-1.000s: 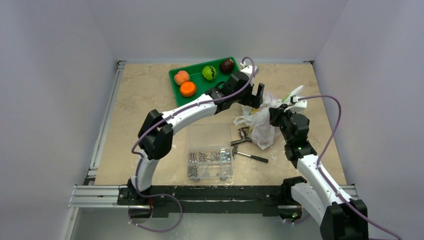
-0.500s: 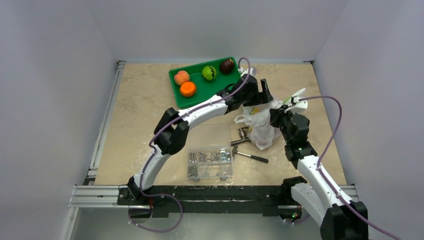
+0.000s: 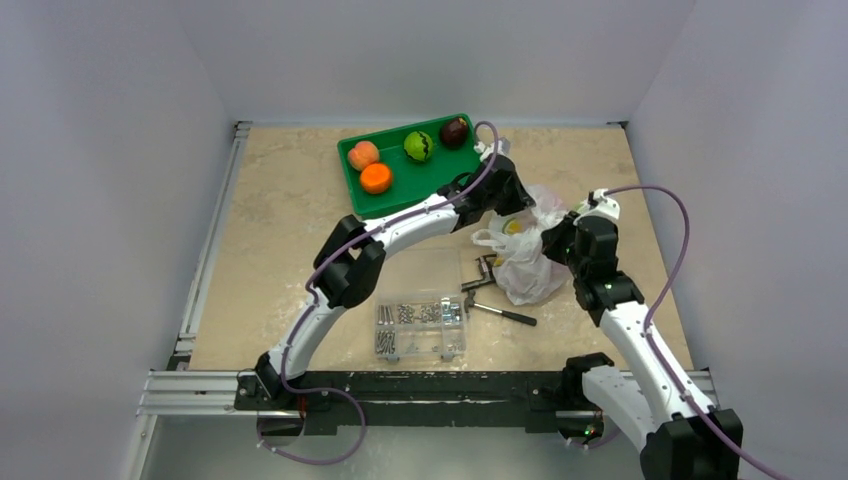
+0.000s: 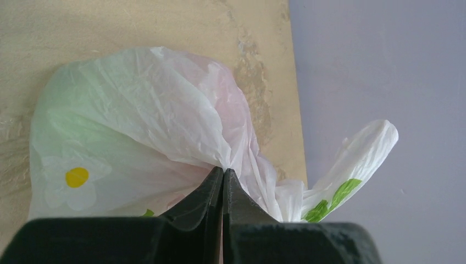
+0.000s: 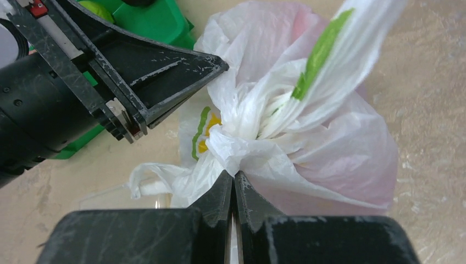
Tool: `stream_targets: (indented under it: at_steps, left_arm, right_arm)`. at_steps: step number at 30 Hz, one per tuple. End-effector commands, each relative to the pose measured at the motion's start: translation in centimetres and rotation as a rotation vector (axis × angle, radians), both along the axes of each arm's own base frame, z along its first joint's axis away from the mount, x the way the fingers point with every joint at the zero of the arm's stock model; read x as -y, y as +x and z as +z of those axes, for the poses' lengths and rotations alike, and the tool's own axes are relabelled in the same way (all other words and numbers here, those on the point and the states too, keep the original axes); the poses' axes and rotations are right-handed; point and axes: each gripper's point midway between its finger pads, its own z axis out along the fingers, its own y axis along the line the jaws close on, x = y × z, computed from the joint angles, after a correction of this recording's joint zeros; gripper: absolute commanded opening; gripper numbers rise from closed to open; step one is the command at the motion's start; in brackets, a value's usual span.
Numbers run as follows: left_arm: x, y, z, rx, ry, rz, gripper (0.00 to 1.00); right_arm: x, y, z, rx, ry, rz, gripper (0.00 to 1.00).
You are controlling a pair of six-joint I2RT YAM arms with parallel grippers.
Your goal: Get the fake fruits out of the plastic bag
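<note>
Plastic bag (image 3: 528, 268) lies on the surface just beside the green tray (image 3: 405, 181); my left gripper (image 4: 222, 171) is clamped on its film, tray side; my right gripper (image 5: 233, 175) is clamped on the bunched mouth opposite; fake fruits hidden inside.

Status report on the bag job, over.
Left gripper shut on plastic bag. Right gripper shut on it too. Bag bunched closed, contents hidden. Metal tools lie beside it.
</note>
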Motion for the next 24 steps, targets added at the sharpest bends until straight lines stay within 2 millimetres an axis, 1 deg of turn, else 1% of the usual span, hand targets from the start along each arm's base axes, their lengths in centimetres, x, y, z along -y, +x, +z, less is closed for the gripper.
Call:
stream_targets:
  at_steps: [1,4,6,9,11,12,14,16,19,20,21,22,24]
  left_arm:
    - [-2.4,2.9,5.1,0.058,-0.064,0.158,0.00]
    - [-3.7,3.5,5.2,0.018,-0.045,0.210,0.00]
    - [-4.6,3.7,5.0,-0.002,-0.029,0.228,0.00]
    - [-5.4,3.9,5.3,-0.017,-0.035,0.228,0.00]
    - [-5.9,3.9,5.9,-0.025,-0.057,0.219,0.00]
    - [-6.0,3.9,6.1,-0.032,-0.066,0.212,0.00]
    - [-6.2,3.7,6.5,-0.039,-0.082,0.188,0.00]
    - [-6.1,3.2,6.7,-0.051,-0.081,0.157,0.00]
    - [-5.8,2.3,6.9,-0.073,-0.110,0.122,0.00]
    - [-5.7,2.1,7.0,-0.080,-0.126,0.118,0.00]
    - [-5.6,1.9,7.1,-0.089,-0.142,0.113,0.00]
    - [-5.5,1.8,7.1,-0.093,-0.150,0.108,0.00]
    - [-5.2,1.6,7.2,-0.101,-0.163,0.095,0.00]
  right_arm:
    - [0.9,-2.2,-0.5,-0.146,0.058,-0.107,0.00]
    - [2.3,-3.8,-0.6,-0.183,0.052,-0.195,0.00]
    - [4.0,-5.1,-0.6,-0.184,0.040,-0.294,0.00]
    - [4.9,-6.5,-0.2,-0.131,0.123,-0.395,0.00]
    - [6.4,-7.9,-0.8,-0.119,0.154,-0.510,0.00]
    - [6.9,-8.2,-0.9,-0.100,0.171,-0.549,0.00]
    - [7.6,-8.4,-0.3,-0.046,0.195,-0.591,0.00]
    - [7.7,-7.8,0.6,-0.002,0.175,-0.568,0.00]
    - [7.6,-7.3,2.0,-0.031,0.100,-0.527,0.00]
    - [7.8,-7.2,2.9,-0.025,0.064,-0.514,0.00]
    - [7.8,-7.0,3.7,-0.014,0.037,-0.492,0.02]
    - [7.5,-6.8,4.6,0.000,0.026,-0.461,0.05]
    - [6.9,-6.7,6.3,0.033,0.033,-0.414,0.19]
